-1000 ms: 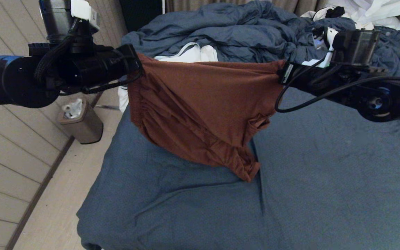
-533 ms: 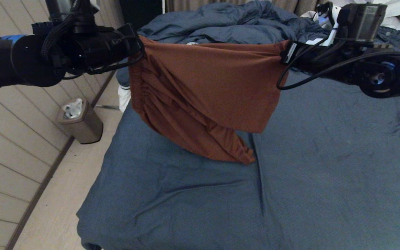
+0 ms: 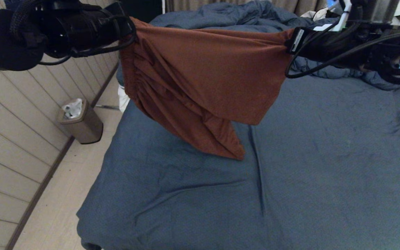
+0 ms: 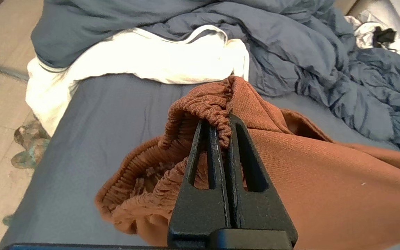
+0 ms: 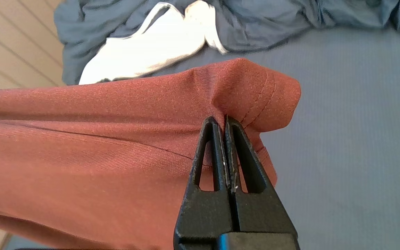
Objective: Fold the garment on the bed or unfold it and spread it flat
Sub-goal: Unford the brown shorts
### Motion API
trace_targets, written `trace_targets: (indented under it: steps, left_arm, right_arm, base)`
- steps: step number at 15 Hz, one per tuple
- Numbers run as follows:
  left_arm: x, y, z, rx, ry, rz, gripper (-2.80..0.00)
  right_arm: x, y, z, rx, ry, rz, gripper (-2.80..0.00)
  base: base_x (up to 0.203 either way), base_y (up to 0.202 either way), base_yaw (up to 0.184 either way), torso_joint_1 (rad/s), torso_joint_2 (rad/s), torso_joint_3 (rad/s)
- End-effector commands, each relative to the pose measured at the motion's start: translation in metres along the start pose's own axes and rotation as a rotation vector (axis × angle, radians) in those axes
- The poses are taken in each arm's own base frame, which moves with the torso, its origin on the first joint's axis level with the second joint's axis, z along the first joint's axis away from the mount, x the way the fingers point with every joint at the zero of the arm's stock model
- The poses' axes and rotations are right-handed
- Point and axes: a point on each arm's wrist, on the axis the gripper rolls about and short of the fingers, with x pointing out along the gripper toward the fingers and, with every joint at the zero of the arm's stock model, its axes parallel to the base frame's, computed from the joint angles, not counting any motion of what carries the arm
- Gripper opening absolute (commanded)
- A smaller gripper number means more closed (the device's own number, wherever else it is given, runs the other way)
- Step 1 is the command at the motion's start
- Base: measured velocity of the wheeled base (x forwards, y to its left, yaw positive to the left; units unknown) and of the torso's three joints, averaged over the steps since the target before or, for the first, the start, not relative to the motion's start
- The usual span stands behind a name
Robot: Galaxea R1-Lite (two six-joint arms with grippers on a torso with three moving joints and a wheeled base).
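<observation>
The rust-brown shorts (image 3: 203, 76) hang in the air above the bed (image 3: 290, 173), stretched between both grippers. My left gripper (image 4: 219, 119) is shut on the gathered elastic waistband (image 4: 200, 104) at the upper left of the head view. My right gripper (image 5: 222, 119) is shut on a hemmed leg corner (image 5: 266, 93) at the upper right. The loose lower part of the shorts droops to a point (image 3: 234, 152) just over the dark blue-grey sheet. Drawstring and logo are hidden.
A rumpled blue duvet (image 3: 241, 17) lies at the far end of the bed, with white clothes (image 4: 144, 59) beside it near the left edge. On the wooden floor to the left stands a small bin (image 3: 80, 121).
Both arms have risen and carried the shorts upward. The hanging lower end has lifted and the folded leg has dropped open into a flatter panel.
</observation>
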Motion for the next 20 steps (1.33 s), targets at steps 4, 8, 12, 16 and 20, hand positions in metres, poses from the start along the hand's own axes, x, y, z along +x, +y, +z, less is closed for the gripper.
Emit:
trace_targets:
  steps: [4, 8, 12, 16, 20]
  left_arm:
    - [-0.064, 0.001, 0.039, 0.003, -0.013, -0.002, -2.80]
    - [-0.097, 0.011, 0.034, 0.041, 0.038, 0.015, -2.80]
    - [-0.124, 0.015, 0.023, 0.083, 0.085, 0.003, -2.80]
    - [-0.141, 0.004, 0.007, 0.099, 0.135, -0.039, -2.80]
    - [-0.151, 0.000, 0.009, 0.099, 0.127, -0.047, -2.80]
  right_arm:
    - [-0.052, 0.005, 0.016, 0.001, -0.003, 0.011, -2.80]
    - [-0.075, 0.004, -0.001, -0.002, 0.088, 0.009, -2.80]
    - [-0.101, 0.006, -0.012, -0.005, 0.129, 0.030, -2.80]
    - [-0.127, 0.027, -0.016, -0.002, 0.150, 0.125, -2.80]
    - [-0.146, 0.039, -0.017, -0.004, 0.188, 0.193, -2.80]
  base:
    - [0.000, 0.000, 0.000, 0.000, 0.00, 0.000]
    - [0.000, 0.000, 0.000, 0.000, 0.00, 0.000]
    - [0.000, 0.000, 0.000, 0.000, 0.00, 0.000]
    - [0.000, 0.000, 0.000, 0.000, 0.00, 0.000]
    - [0.000, 0.000, 0.000, 0.000, 0.00, 0.000]
